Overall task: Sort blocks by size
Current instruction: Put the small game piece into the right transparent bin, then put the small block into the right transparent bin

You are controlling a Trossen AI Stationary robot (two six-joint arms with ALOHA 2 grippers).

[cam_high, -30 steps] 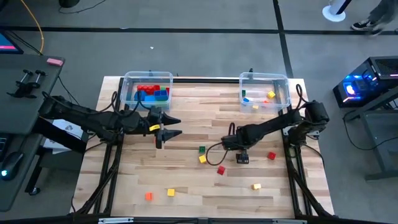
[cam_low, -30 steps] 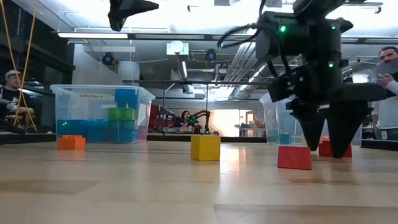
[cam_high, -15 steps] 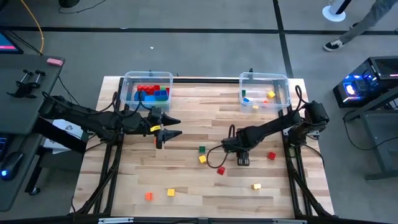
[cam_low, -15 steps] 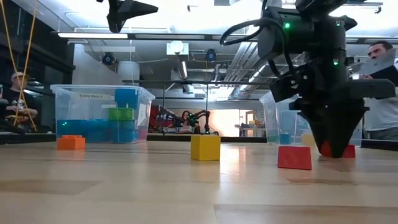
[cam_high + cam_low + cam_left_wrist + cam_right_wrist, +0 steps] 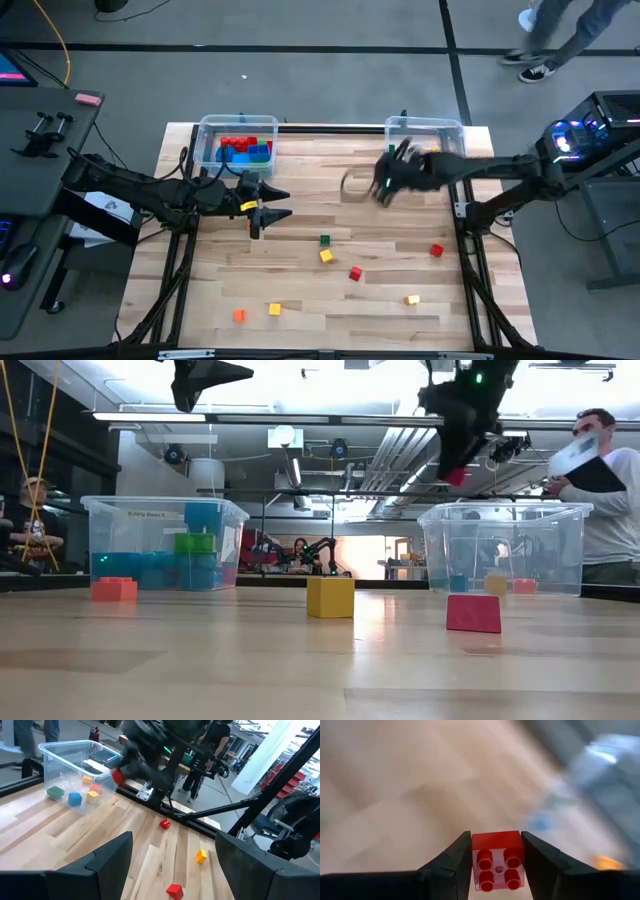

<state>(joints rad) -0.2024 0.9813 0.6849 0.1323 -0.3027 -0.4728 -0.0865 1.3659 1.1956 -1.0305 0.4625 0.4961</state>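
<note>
High view shows the sort partly done, with places here given from the right bin (image 5: 425, 145) at the counter's (image 5: 300, 215) far right. Well short of that bin, nearest the front edge, an orange cube (image 5: 238, 315) and two yellow cubes (image 5: 275, 309) (image 5: 412, 299) lie loose; a little farther in sit two red cubes (image 5: 355, 273) (image 5: 435, 250), a yellow cube (image 5: 326, 256) and a green cube (image 5: 324, 240). So, with an orange block under the left gripper, eight pieces are left, I judge. Just beside the bin's left wall, raised above the counter, the right gripper (image 5: 496, 865) has its fingers closed on a small red block (image 5: 497, 859), apparently bound for the bin. Inside the bin lie a few tiny cubes: blue, green, yellow and orange. Well to that bin's left, the left gripper (image 5: 272, 203) waits with fingers spread, holding nothing, near the left bin (image 5: 237, 140), which holds larger red, blue and green bricks.
</note>
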